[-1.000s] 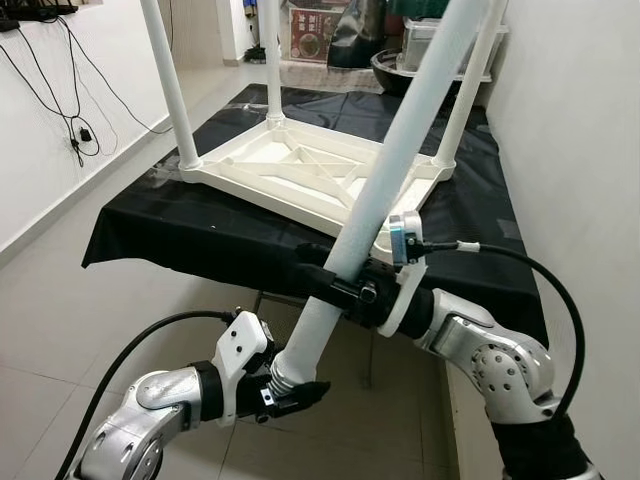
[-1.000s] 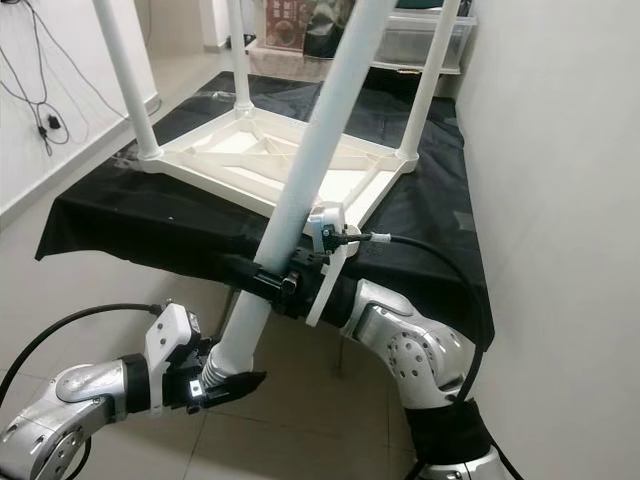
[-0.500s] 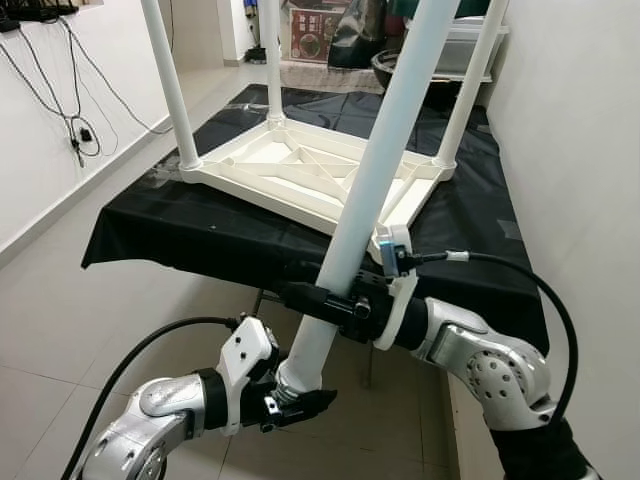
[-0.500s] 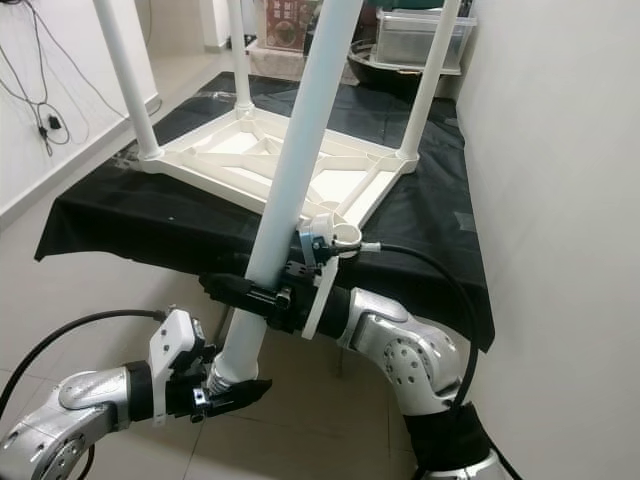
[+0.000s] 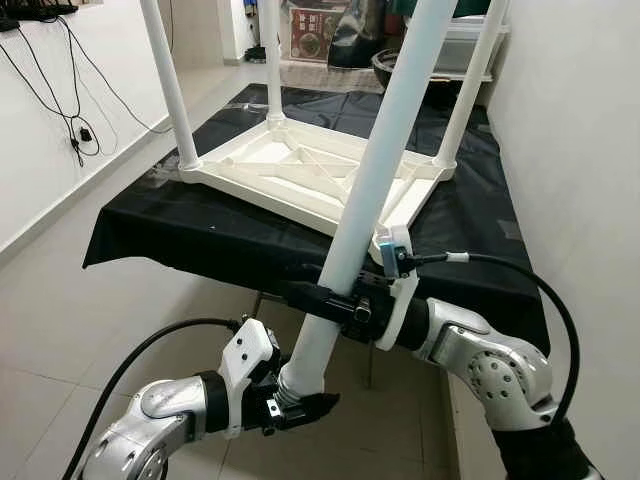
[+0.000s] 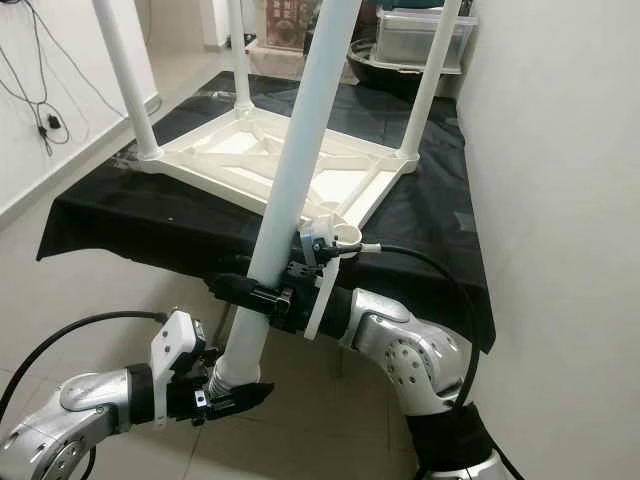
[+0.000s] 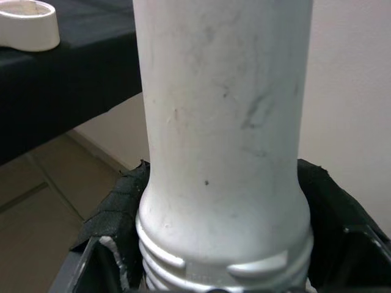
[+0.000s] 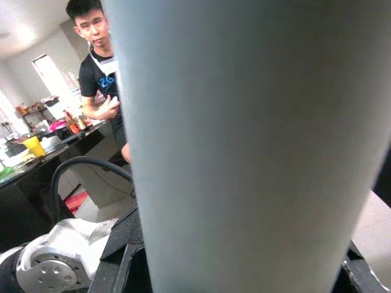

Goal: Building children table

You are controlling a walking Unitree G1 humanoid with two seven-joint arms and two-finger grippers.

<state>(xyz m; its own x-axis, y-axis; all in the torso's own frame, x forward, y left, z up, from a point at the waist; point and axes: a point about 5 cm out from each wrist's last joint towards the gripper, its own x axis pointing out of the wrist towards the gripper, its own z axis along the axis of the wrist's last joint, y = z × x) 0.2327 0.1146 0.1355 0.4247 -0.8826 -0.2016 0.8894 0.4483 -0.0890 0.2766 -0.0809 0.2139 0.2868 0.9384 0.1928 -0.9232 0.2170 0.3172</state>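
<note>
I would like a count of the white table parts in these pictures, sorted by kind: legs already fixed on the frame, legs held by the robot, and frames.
Legs fixed on the upturned frame: 3
Loose leg held in the left gripper and right gripper: 1
Table frame on the black cloth: 1
Total: 5

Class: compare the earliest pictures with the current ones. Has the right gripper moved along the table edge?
No. The right gripper, shut on the loose white leg, has barely moved at the black-covered table's front edge and the leg now stands steeper.
</note>
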